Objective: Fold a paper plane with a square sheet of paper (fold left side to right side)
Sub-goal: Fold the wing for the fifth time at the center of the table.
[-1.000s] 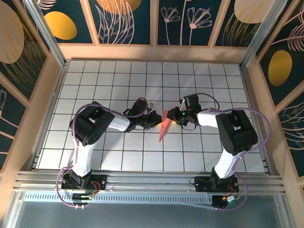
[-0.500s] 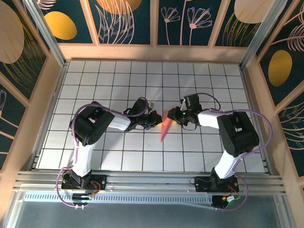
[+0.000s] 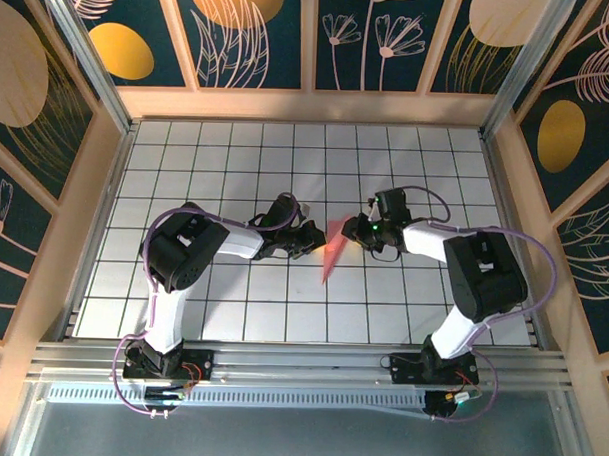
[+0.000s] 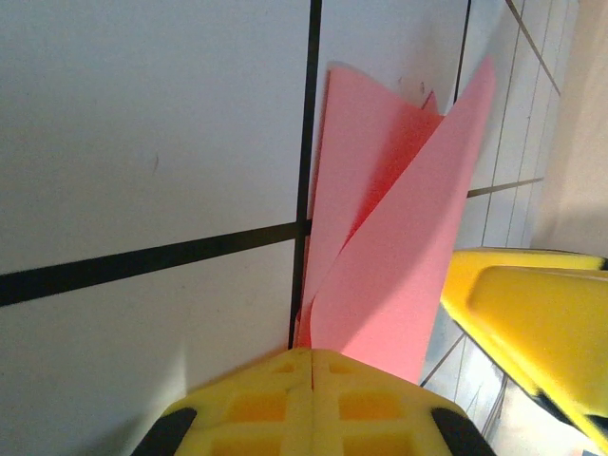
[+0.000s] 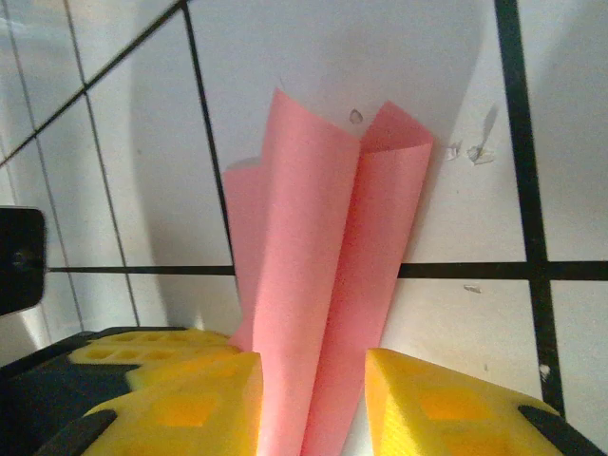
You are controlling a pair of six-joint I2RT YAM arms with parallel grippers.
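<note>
Already the plane (image 5: 323,266) is a creased dart between the tools, the left tool (image 4: 309,366) pinched shut on its edge, the right tool (image 5: 313,378) narrowly open astride it; seemingly only wing-tidying remains.

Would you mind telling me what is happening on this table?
A salmon-pink paper plane is being folded at the middle of the white grid table. The left claw is shut, pinching the plane's folded end. The right claw stands open, with a raised flap between its jaws.
</note>
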